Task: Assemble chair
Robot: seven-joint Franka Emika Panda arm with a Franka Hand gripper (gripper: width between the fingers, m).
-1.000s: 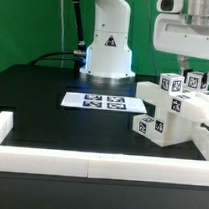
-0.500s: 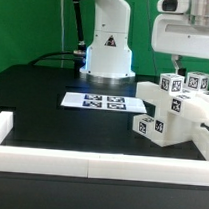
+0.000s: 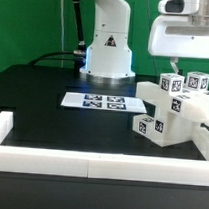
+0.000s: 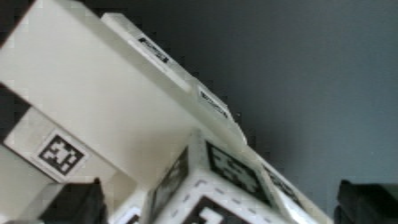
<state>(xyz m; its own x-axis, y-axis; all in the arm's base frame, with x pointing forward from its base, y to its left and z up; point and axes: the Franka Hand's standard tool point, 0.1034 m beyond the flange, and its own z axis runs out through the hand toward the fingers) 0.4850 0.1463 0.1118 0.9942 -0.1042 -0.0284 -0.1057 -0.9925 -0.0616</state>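
Observation:
The chair parts (image 3: 175, 109) are chunky white blocks with black-and-white tags, stacked together at the exterior view's right. Two small tagged blocks (image 3: 172, 84) stick up on top of them. My gripper (image 3: 190, 66) hangs just above these top blocks, with its white hand higher up. In the wrist view a long white slab (image 4: 107, 90) and a tagged block (image 4: 222, 180) fill the picture. My gripper (image 4: 214, 208) is open: its dark fingers (image 4: 68, 205) stand wide apart on either side of the tagged block and hold nothing.
The marker board (image 3: 97, 101) lies flat in the middle of the black table, in front of the robot base (image 3: 108, 53). White border rails run along the front (image 3: 88, 170) and the left corner (image 3: 1, 126).
My hand has turned nearly in place above the chair parts. The chair parts have not moved.

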